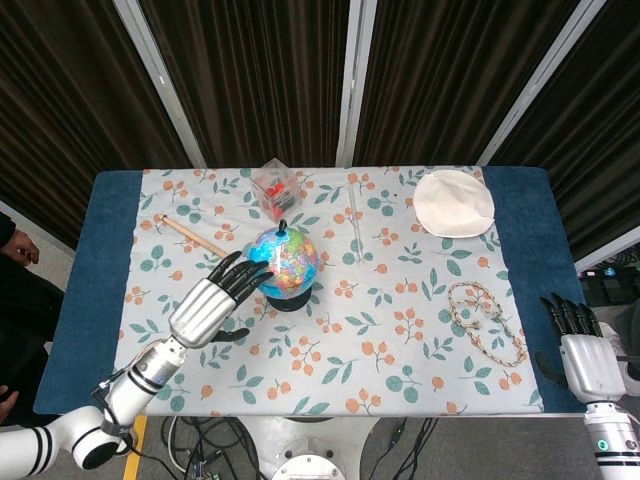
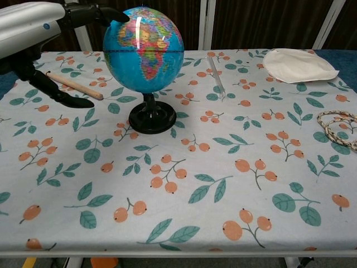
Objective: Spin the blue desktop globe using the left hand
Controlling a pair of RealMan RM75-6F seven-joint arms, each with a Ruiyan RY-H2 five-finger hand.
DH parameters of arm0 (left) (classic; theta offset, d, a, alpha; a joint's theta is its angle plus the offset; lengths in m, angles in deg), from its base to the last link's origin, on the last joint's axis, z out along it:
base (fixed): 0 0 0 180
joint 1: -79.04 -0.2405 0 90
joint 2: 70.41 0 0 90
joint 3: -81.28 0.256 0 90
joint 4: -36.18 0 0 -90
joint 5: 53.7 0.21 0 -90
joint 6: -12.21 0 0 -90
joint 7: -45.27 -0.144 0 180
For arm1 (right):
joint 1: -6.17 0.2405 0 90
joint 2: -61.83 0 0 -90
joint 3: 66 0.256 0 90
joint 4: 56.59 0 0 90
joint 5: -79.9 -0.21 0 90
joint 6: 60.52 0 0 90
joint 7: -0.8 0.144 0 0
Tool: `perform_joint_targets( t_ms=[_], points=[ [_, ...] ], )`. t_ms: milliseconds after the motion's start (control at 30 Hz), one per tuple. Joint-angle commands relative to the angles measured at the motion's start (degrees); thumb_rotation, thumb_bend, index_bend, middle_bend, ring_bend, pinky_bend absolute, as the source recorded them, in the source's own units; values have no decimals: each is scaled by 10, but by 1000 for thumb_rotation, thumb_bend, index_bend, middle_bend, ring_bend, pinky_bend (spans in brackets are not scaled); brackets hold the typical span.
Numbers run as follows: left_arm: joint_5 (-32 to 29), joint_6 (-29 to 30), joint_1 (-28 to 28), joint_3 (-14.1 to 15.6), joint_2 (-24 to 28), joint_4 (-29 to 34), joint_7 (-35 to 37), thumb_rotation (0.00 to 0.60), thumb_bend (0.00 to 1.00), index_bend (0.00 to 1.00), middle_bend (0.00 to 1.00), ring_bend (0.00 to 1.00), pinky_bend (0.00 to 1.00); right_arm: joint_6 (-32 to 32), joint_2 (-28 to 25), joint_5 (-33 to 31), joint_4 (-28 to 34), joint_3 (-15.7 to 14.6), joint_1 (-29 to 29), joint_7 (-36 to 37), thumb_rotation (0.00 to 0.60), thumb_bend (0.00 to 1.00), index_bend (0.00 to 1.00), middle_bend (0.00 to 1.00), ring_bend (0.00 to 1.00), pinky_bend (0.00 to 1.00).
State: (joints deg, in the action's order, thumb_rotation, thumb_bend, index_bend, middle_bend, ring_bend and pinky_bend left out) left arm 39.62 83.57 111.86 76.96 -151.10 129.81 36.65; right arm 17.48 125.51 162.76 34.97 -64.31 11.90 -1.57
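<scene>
The blue desktop globe [image 1: 285,262] [image 2: 144,49] stands upright on its black base [image 2: 152,119] left of the table's middle. My left hand [image 1: 212,303] [image 2: 33,25] is open at the globe's left side, fingers stretched out, and its fingertips [image 2: 117,15] touch the upper left of the sphere. The thumb [image 2: 58,99] hangs lower, apart from the globe. At the table's front right corner my right hand [image 1: 582,352] lies open and holds nothing; it is outside the chest view.
A wooden stick [image 1: 192,235] lies behind my left hand. A clear box with red pieces [image 1: 276,188] sits behind the globe, a clear rod [image 1: 355,231] to its right. A white cloth [image 1: 453,203] is at back right, a beaded cord [image 1: 485,320] at right.
</scene>
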Motion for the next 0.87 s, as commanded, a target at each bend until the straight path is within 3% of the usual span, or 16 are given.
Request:
perform_joint_targets(
  t_ms=[33, 267, 533, 867],
  points=[
    [-37, -3, -19, 5, 17, -8, -7, 600, 104, 101, 84, 120, 43, 0, 0, 0, 0, 0, 0, 0, 600, 295, 0, 0, 0, 0],
    [-88, 6, -53, 7, 48, -19, -11, 600, 104, 109, 86, 121, 43, -1, 0, 0, 4, 0, 1, -7, 600, 297, 0, 0, 0, 0],
    [-99, 38, -92, 18, 71, -34, 5, 600, 104, 111, 87, 120, 43, -4, 0, -2, 8, -1, 2, -11, 600, 297, 0, 0, 0, 0],
    [-118, 121, -188, 49, 94, -85, 17, 600, 104, 111, 87, 85, 43, 0, 2, 4, 21, 1, 5, -23, 600, 296, 0, 0, 0, 0]
  ],
)
